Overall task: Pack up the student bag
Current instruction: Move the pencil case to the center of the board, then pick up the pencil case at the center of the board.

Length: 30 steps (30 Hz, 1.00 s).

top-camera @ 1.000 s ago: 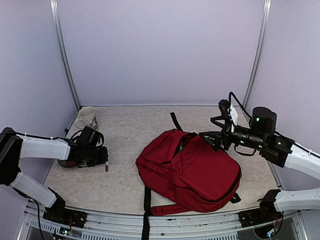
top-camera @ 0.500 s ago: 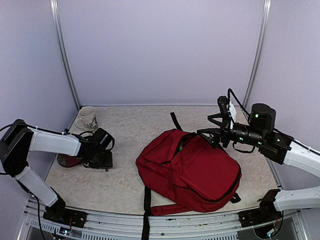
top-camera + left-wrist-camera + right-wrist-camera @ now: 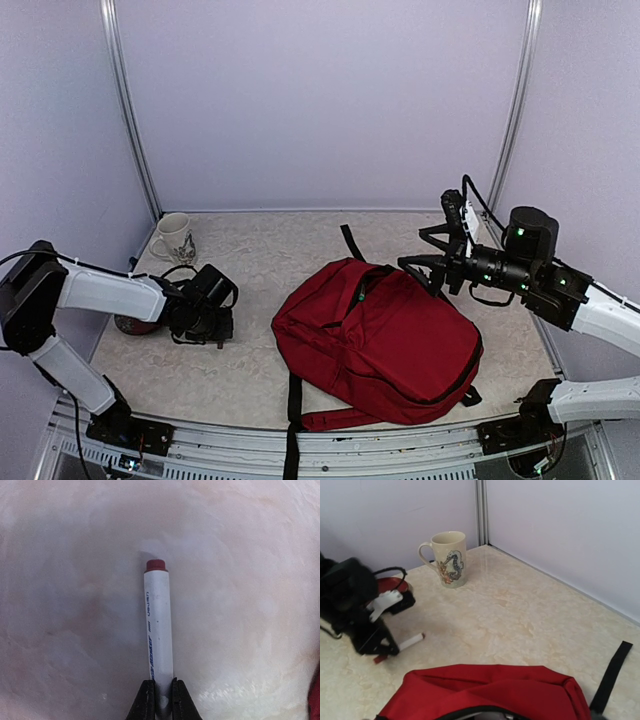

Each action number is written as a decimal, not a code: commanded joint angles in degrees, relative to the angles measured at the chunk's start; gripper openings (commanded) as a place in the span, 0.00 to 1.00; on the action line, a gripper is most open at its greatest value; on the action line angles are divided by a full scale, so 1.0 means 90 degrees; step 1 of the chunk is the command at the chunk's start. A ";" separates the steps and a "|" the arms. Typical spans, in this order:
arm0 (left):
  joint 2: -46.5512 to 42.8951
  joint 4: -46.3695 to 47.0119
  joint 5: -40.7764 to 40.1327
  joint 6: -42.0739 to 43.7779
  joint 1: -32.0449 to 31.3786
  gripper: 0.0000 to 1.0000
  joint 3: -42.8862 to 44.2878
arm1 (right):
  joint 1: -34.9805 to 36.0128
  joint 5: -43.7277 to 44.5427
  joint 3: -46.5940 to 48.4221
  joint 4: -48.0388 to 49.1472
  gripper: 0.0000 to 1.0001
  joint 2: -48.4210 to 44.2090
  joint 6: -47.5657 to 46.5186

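Observation:
The student bag (image 3: 385,340), dark red with black straps, lies flat at the table's centre-right. Its top edge fills the bottom of the right wrist view (image 3: 485,690). My left gripper (image 3: 160,682) is shut on the end of a white marker (image 3: 159,625) with a red cap, held low over the table. From above, that gripper (image 3: 222,338) sits left of the bag, well apart from it. The marker (image 3: 411,641) sticks out of it toward the back wall. My right gripper (image 3: 418,275) hovers open over the bag's upper right edge, holding nothing.
A cream mug (image 3: 175,236) with a seahorse print (image 3: 450,559) stands in the back left corner. A red dish (image 3: 133,324) lies behind the left arm. A black strap (image 3: 349,241) trails from the bag toward the back wall.
The left arm has slid right and nearer, and its jaws opened and then closed on the marker. The right arm has barely moved.

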 commanded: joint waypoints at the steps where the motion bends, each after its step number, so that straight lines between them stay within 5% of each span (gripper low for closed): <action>1: 0.0047 -0.0842 0.1161 -0.0602 -0.0903 0.02 -0.0582 | 0.0019 -0.0091 0.0038 -0.0088 0.91 -0.0103 0.0088; 7: 0.0067 -0.1566 0.1328 -0.0758 -0.2476 0.06 -0.0151 | 0.0019 -0.0114 0.0006 -0.0039 0.92 -0.0093 0.0091; 11: 0.0236 -0.1967 0.1369 -0.0794 -0.2774 0.16 -0.0027 | 0.0018 -0.0120 0.0018 -0.0048 0.91 -0.0070 0.0062; 19: -0.0078 -0.2622 0.1323 -0.0999 -0.3037 0.56 0.0416 | 0.0019 -0.0167 -0.0006 -0.0048 0.91 -0.0088 0.0097; 30: 0.0546 -0.2333 0.1176 -0.0780 -0.3030 0.38 0.0369 | 0.0019 -0.0189 -0.0063 -0.0011 0.91 -0.0210 0.0072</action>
